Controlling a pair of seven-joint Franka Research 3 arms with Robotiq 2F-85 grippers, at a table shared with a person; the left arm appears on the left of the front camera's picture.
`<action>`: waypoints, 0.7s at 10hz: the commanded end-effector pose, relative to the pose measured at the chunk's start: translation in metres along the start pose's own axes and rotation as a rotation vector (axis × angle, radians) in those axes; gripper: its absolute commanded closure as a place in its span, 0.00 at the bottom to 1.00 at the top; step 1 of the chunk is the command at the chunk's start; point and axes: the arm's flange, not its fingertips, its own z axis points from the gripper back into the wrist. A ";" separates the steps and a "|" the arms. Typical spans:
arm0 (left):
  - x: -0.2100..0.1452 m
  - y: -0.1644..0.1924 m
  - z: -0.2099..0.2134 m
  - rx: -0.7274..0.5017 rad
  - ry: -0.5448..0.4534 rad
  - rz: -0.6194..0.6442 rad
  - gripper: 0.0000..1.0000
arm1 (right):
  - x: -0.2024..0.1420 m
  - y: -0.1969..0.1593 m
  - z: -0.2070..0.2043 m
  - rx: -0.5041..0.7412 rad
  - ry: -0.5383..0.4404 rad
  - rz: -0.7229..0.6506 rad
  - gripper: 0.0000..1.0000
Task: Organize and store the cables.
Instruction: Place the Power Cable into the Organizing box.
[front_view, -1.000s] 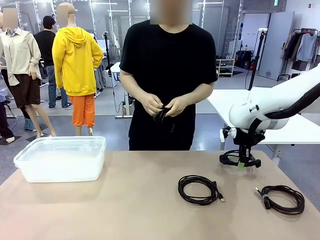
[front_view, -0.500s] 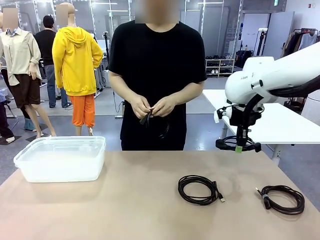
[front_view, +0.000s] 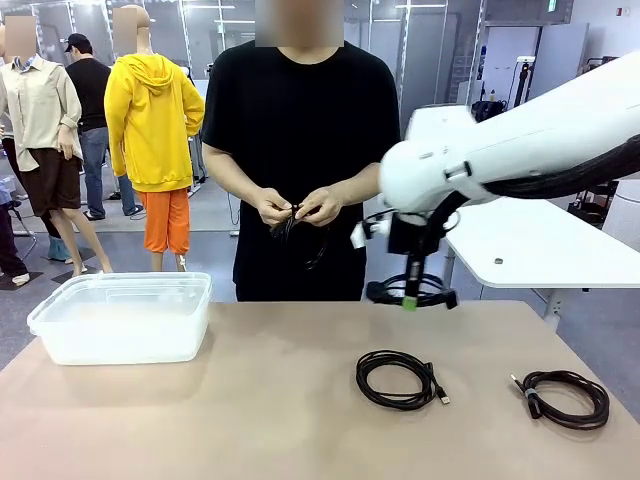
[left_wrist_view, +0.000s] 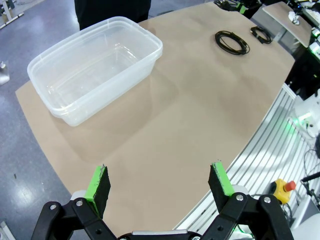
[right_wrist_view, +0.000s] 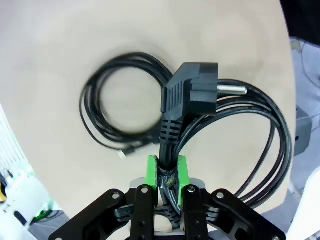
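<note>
Right gripper (front_view: 411, 300) clamped on plugged cable coil (right_wrist_view: 187, 92), over table (front_view: 250, 400), far middle. Clear bin (front_view: 120, 340) sits well to its left, long axis left-right. Left gripper (left_wrist_view: 160, 182) gapes empty, nearer bin.

- We see a tan table (front_view: 250, 400) spread across the lower half of the front view.
- On it, at nine o'clock, sits a clear plastic container (front_view: 130, 345), its lid off.
- At twelve o'clock, behind the far edge, stands a person (front_view: 300, 130) in a black T-shirt.
- At two o'clock, beyond them, we make out a white table (front_view: 540, 250).
- Far back at ten o'clock is a passer-by (front_view: 88, 110) in a cap.
- From the left wrist, at four o'clock, a ribbed metal rail (left_wrist_view: 260, 150) borders the tabletop, with a red stop button (left_wrist_view: 289, 186) on a yellow base beside it.
</note>
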 end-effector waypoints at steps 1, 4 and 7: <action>0.000 0.000 0.001 -0.016 -0.009 -0.013 0.00 | 0.039 0.034 -0.017 -0.048 0.078 0.056 1.00; 0.000 0.000 0.001 -0.016 -0.009 -0.013 0.00 | 0.099 0.071 -0.047 0.002 0.008 0.138 1.00; 0.000 0.000 0.001 -0.016 -0.009 -0.013 0.00 | 0.136 0.101 -0.078 0.018 -0.057 0.179 1.00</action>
